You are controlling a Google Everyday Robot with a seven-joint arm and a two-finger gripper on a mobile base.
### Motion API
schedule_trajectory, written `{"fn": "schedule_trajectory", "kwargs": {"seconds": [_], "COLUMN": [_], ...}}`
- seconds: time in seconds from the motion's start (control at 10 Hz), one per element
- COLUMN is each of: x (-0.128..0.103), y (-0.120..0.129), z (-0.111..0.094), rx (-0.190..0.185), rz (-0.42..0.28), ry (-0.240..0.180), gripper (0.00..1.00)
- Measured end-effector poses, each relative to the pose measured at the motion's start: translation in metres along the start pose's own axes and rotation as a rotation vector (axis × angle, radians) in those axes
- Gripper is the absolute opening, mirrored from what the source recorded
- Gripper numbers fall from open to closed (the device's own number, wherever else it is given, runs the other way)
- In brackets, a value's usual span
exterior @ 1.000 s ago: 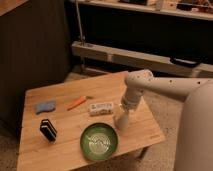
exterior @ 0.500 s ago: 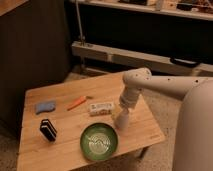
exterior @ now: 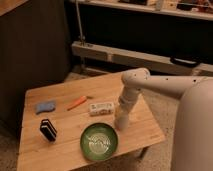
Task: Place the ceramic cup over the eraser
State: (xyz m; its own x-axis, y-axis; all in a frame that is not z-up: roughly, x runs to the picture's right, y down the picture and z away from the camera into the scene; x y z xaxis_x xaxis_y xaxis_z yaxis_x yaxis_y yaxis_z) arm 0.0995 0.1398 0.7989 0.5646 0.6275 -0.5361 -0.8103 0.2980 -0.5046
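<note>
The ceramic cup [exterior: 121,122], pale and tapered, stands on the wooden table [exterior: 145,127] near its right side, just right of the green bowl [exterior: 100,141]. My gripper [exterior: 123,111] comes straight down from the white arm and sits right on top of the cup, hiding its upper part. The eraser [exterior: 48,129], a small black block with pale edge lines, stands near the table's front left, far from the cup and gripper.
A white labelled packet [exterior: 101,107] lies just left of the arm. An orange stick-like item [exterior: 76,102] and a flat blue piece [exterior: 45,106] lie at the back left. A metal rail [exterior: 125,57] and dark shelving stand behind the table.
The arm has edged slightly to the left over the cup. Nothing else on the table has moved.
</note>
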Motion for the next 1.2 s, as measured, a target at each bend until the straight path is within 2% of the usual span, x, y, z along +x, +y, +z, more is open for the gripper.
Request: {"fn": "schedule_trajectory", "kwargs": {"seconds": [0.1, 0.2, 0.4, 0.5, 0.7, 0.8, 0.9, 1.2], "x": [0.003, 0.003, -0.002, -0.01, -0.028, -0.043, -0.055, -0.109], "y": [0.0, 0.001, 0.001, 0.002, 0.001, -0.001, 0.001, 0.038], "z": [0.001, 0.001, -0.009, -0.024, -0.062, -0.096, -0.118, -0.189], "rx": [-0.002, -0.009, -0.021, -0.024, -0.025, -0.021, -0.017, -0.001], "rz": [0.005, 0.01, 0.011, 0.002, -0.02, -0.039, -0.06, -0.189], "ry": [0.008, 0.009, -0.006, -0.025, -0.06, -0.087, -0.107, -0.172], "gripper": [0.08, 0.02, 0.0, 0.0, 0.0, 0.0, 0.0, 0.0]}}
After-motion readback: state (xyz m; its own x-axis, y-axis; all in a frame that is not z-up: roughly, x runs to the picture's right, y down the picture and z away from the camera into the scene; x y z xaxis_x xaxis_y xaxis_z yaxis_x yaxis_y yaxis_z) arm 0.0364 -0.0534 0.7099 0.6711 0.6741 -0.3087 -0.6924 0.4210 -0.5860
